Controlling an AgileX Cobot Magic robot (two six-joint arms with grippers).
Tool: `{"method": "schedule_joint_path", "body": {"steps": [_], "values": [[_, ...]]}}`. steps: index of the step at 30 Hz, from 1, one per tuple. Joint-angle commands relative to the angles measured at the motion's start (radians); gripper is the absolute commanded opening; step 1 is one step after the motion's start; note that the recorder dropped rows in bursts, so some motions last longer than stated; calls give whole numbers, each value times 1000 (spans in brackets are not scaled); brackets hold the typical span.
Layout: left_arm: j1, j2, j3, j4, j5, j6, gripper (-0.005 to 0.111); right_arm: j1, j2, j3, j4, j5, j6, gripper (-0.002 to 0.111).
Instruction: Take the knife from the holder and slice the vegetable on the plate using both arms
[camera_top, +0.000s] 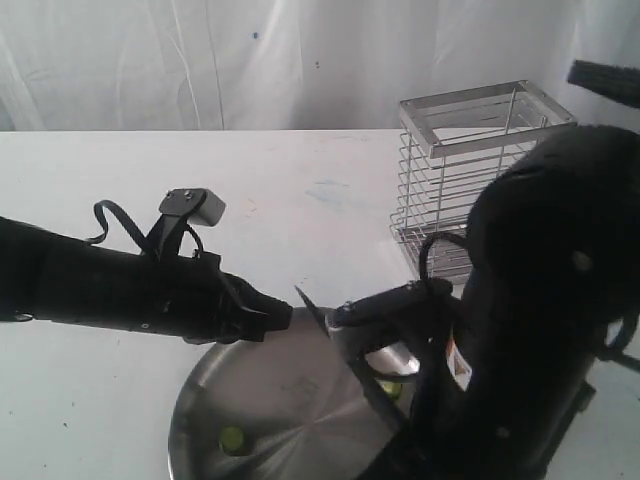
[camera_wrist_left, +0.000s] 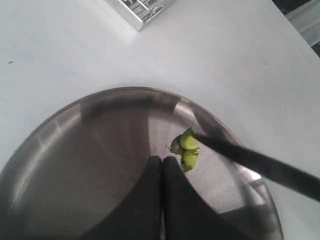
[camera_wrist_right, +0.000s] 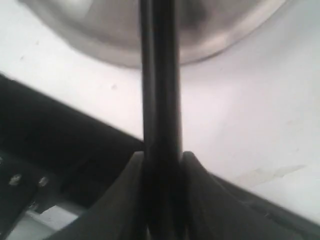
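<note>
The steel plate (camera_top: 262, 400) lies at the near middle of the white table. Green vegetable pieces (camera_wrist_left: 186, 148) sit on it, and one round slice (camera_top: 232, 437) lies apart toward the left rim. My right gripper (camera_wrist_right: 162, 157) is shut on the black handle of the knife (camera_wrist_right: 160, 75), just off the plate's rim. The dark blade (camera_wrist_left: 250, 159) reaches over the plate, its tip at the vegetable pieces. In the exterior view the knife (camera_top: 315, 312) slants across the plate. My left gripper (camera_wrist_left: 162, 161) hovers shut and empty over the plate, beside the vegetable.
The wire holder (camera_top: 470, 170) stands upright at the back right of the table, behind the bulky right arm (camera_top: 540, 300). The left arm (camera_top: 120, 285) stretches in low from the left. A white curtain hangs behind the table.
</note>
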Motion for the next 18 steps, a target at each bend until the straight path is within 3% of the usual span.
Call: {"method": "schedule_joint_path", "body": {"steps": [1, 7, 12, 16, 18], "values": [[3, -8, 8, -24, 11, 26, 0, -159, 102, -34, -119, 7, -255, 0], [3, -6, 8, -24, 4, 44, 0, -195, 129, -128, -186, 7, -419, 0], [4, 86, 8, -24, -90, 33, 0, -195, 125, -110, -317, 7, -344, 0], [14, 163, 8, -24, 80, 38, 0, -202, 86, -110, -340, 7, -316, 0], [14, 186, -5, -24, 29, 47, 0, -221, 62, -110, -344, 7, -295, 0]]}}
